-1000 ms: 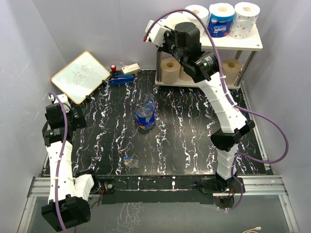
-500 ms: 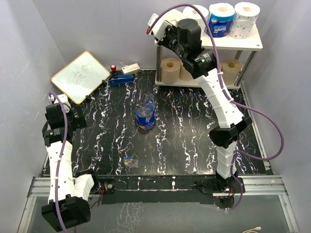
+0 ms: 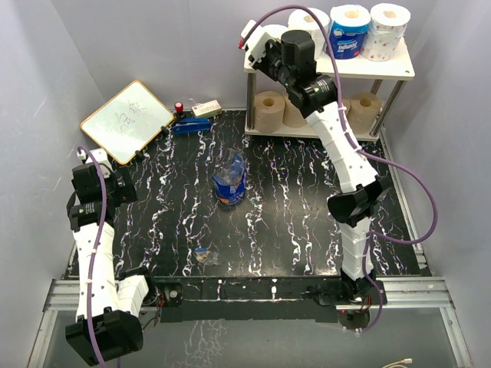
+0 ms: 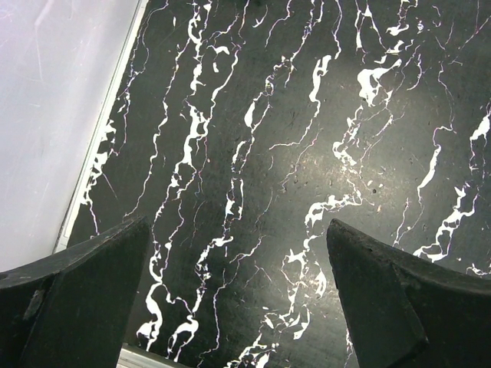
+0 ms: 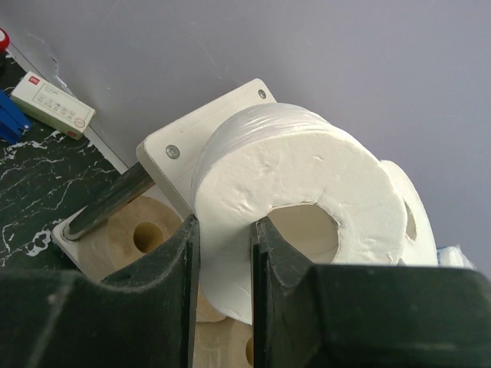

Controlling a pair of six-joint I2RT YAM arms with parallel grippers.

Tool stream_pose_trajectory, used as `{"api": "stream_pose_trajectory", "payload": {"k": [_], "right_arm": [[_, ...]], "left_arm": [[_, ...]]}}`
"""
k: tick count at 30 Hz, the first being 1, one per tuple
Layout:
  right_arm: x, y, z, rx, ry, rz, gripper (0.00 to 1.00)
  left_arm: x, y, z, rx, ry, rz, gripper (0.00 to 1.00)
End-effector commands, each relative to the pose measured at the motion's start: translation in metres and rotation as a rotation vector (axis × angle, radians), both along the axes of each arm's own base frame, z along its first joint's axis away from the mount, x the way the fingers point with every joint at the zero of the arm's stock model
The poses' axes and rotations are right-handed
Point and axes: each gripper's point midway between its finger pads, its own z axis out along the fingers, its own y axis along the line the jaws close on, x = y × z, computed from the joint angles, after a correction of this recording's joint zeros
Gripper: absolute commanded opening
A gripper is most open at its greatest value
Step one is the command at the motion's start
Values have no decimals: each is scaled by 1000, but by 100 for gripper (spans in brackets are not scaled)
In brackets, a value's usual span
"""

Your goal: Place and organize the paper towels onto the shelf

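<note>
Top external view, entry by item.

1. White roll (image 3: 274,32), film-wrapped. It is held at the left end of the shelf's (image 3: 383,70) top board. A second ago it hung higher, off the front left corner. Since then the right arm has lowered it a little and shifted it to the right. In the right wrist view it leaves the board's left corners in sight. Whether it already rests there cannot be told.
2. Right fingers (image 5: 189,253): pinching the wall of that roll, with one finger at the rim of the core.
3. Left fingers (image 4: 92,295): spread wide, nothing between them. They hang above bare surface (image 3: 291,215) near its left edge, unmoved over the last second.
4. Top board, other stock, all standing on end: second white roll (image 3: 313,18) just behind the held one, then blue-wrapped roll (image 3: 347,32), then dotted roll (image 3: 387,31) at the right end.
5. Lower board: tan rolls (image 3: 268,111), at least three showing.
6. Surface, not stock: whiteboard (image 3: 126,119) at the far left corner, crumpled blue wrapper (image 3: 229,182) at centre.

Assessment: no roll lies loose on the surface, so this is probably the last placement. What remains is to lower the roll, let go, and withdraw without knocking its neighbour.
</note>
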Motion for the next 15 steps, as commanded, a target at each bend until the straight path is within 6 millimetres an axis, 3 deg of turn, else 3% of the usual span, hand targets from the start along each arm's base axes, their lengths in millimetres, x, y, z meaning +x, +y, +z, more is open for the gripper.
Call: {"api": "stream_pose_trajectory", "payload": {"k": [1,3,9,15], "right_arm": [[-10,-10,71,147,-167,13,0],[-8,-11,69,152,-162,10,0],[-7,-10,71,176,-169,13,29],[-1,-10,69,181,-173,9,42]], "left_arm": [[-2,-1,-1,-3,-6,-3,98],[-2,-1,0,-4,-7,-3,98],[-2,-1,0,-3,-10,-3,98],[-2,-1,0,-3,-11,-3,98]]}}
